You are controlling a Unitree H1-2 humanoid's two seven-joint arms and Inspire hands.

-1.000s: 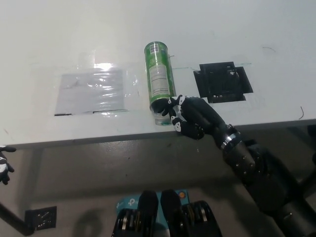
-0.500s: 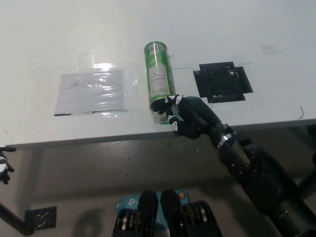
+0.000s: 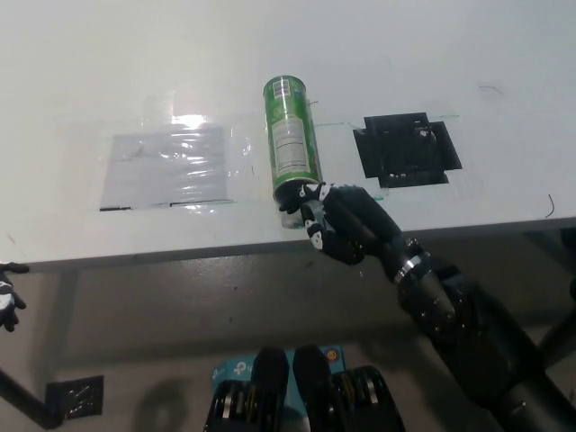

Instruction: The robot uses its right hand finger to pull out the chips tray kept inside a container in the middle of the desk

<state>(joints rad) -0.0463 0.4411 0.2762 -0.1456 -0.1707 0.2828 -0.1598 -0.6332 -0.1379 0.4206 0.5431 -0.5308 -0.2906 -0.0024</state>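
while the green chips container (image 3: 292, 144) lies on its side in the middle of the white tabletop (image 3: 468, 63), its open mouth facing the near edge, the black right robot hand (image 3: 335, 220) sits at that mouth with its fingers (image 3: 310, 209) curled in against the rim. whether a fingertip is hooked on the clear tray (image 3: 290, 214) showing at the opening cannot be told from this view, and the hand is clamped on nothing that can be seen. the black-and-white left robot hand (image 3: 7, 297) rests low at the far left, below the tabletop edge, too little of it in view to judge its fingers. the risks look plain: the container is round and unheld, so a sideways drag from the finger could roll it toward the taped plastic sheet (image 3: 166, 166) or the black patch (image 3: 405, 148). a pull that catches the container instead of the tray could slide the whole tube off the near edge, which lies just beside the mouth. a shallow hook could slip free and leave the tray inside.
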